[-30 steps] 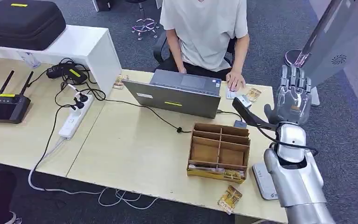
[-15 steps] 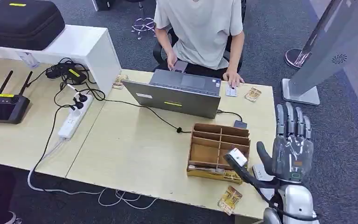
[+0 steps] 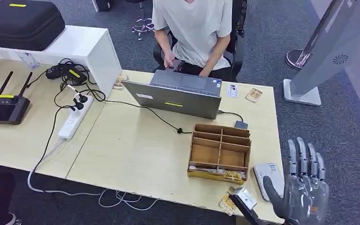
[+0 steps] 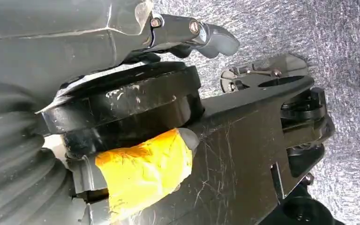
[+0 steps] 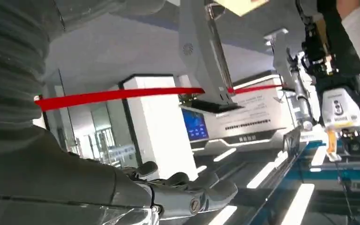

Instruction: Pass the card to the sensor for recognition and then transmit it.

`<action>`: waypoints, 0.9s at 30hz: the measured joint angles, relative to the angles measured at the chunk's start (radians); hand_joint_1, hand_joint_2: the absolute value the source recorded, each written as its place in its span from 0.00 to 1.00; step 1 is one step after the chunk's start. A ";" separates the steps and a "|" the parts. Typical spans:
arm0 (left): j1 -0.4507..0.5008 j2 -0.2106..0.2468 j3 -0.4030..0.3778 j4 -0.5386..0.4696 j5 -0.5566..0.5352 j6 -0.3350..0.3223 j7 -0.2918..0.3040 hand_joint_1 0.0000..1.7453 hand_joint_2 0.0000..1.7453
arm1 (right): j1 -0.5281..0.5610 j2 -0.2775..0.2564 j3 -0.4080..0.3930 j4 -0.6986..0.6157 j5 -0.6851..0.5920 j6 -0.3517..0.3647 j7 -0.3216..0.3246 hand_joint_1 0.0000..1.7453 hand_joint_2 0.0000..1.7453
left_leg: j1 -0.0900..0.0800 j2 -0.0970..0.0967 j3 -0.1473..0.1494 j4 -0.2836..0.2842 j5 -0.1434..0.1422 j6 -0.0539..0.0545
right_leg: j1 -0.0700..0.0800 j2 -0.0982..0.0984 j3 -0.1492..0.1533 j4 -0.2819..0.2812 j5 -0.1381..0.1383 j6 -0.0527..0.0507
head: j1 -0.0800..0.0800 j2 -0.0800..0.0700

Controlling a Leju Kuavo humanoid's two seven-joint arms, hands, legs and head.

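Observation:
My right hand (image 3: pixel 303 191) hangs low off the table's near right corner, fingers spread upward, palm empty. The right wrist view shows its fingers (image 5: pixel 192 190) stretched out with nothing in them. A flat grey sensor pad (image 3: pixel 268 178) lies on the table edge just left of that hand. A white card (image 3: pixel 232 90) rests on the far side of the table beside the laptop (image 3: pixel 178 96). My left hand (image 4: pixel 194 33) hangs over the carpet, a finger stretched out, holding nothing.
A wooden divided box (image 3: pixel 220 152) with cards along its front stands left of the sensor. Small card packets lie at the near edge (image 3: pixel 226 205) and far right (image 3: pixel 253 95). A person (image 3: pixel 192 28) sits behind the laptop. A grey kiosk stand (image 3: pixel 330 44) rises at right.
My right arm has dropped from high beside the kiosk down to the table's near right corner. The person's hand has left the white card and pulled back behind the laptop.

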 joint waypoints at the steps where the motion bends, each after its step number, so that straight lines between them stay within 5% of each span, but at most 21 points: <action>1: 0.000 0.000 0.000 0.000 0.002 0.000 -0.001 0.00 1.00 | 0.006 0.000 0.000 0.003 -0.007 0.003 -0.001 0.00 1.00 | 0.000 0.000 0.000 0.000 0.000 0.000 | 0.000 0.000 0.000 0.000 0.000 0.000 | 0.000 0.000; 27: 0.001 0.000 0.000 0.000 0.032 -0.009 -0.023 0.00 1.00 | -0.051 -0.001 0.100 0.291 -0.096 0.013 -0.032 0.00 1.00 | 0.000 0.000 0.000 0.000 0.000 0.000 | 0.000 0.000 0.000 0.000 0.000 0.000 | 0.000 0.000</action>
